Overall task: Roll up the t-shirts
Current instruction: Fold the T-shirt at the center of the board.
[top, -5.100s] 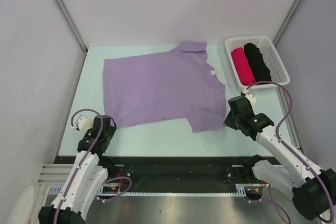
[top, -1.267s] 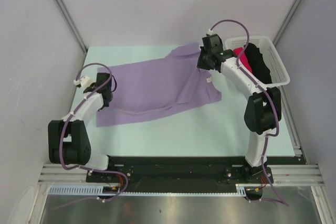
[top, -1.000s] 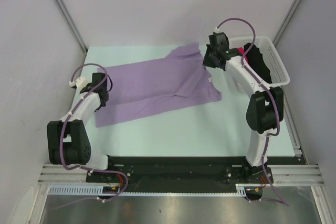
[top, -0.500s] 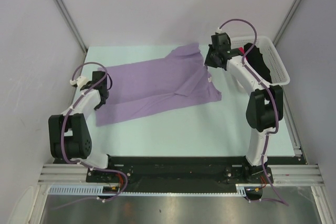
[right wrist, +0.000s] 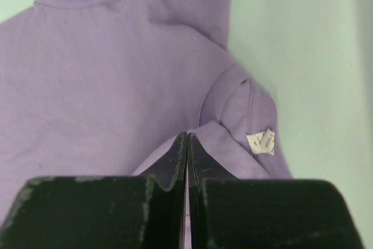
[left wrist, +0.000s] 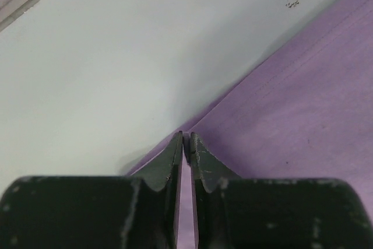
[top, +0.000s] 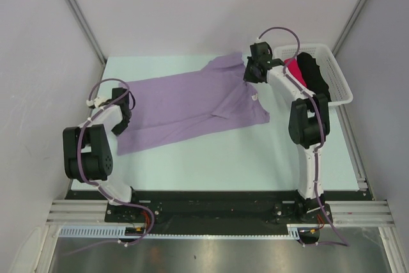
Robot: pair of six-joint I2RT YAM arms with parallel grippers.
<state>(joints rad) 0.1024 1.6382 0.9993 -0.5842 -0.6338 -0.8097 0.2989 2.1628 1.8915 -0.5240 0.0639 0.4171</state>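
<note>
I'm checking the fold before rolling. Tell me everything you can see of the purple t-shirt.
The t-shirt is plain lavender, thin soft cloth, lying on the table, partly folded over on itself, with a white label showing. The left gripper pinches its left edge, and the right gripper is shut and empty above the cloth by the collar.

t-shirt (top: 185,103): was plain lavender, thin, short-sleeved
state: lay partly doubled over and creased, not rolled
pose: stretched as a long band from 8 o'clock to 1 o'clock
place: covered the table's (top: 223,158) far half; white tag (right wrist: 260,141) sat at its 3 o'clock end
</note>
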